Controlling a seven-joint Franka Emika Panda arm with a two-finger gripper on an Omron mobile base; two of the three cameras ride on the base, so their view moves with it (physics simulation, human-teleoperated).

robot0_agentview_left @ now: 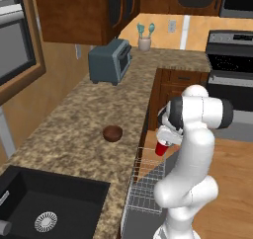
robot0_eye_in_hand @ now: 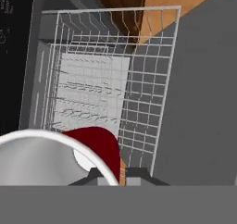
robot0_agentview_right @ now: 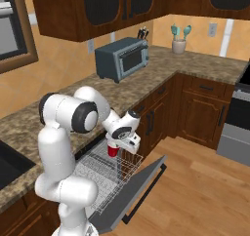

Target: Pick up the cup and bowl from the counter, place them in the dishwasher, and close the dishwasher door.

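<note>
One red cup (robot0_agentview_right: 113,150) is sitting pinched in your gripper (robot0_agentview_right: 117,143), whose fingers are squeezing its rim. You are holding it in the air over the white wire rack (robot0_agentview_right: 105,169) of the open dishwasher (robot0_eye_in_hand: 115,86). Your dishwasher door (robot0_agentview_right: 141,186) is partly open. Your brown bowl (robot0_agentview_left: 112,133) is waiting on the counter (robot0_agentview_left: 74,129), near the edge, well apart from the cup.

Red cup (robot0_agentview_left: 161,148) — upright, hanging above the dishwasher's white wire rack (robot0_agentview_right: 105,169). Dark brown bowl (robot0_agentview_left: 112,133) — on the speckled tabletop (robot0_agentview_left: 74,129). Dark dishwasher door (robot0_agentview_right: 141,191) lowered open.
</note>
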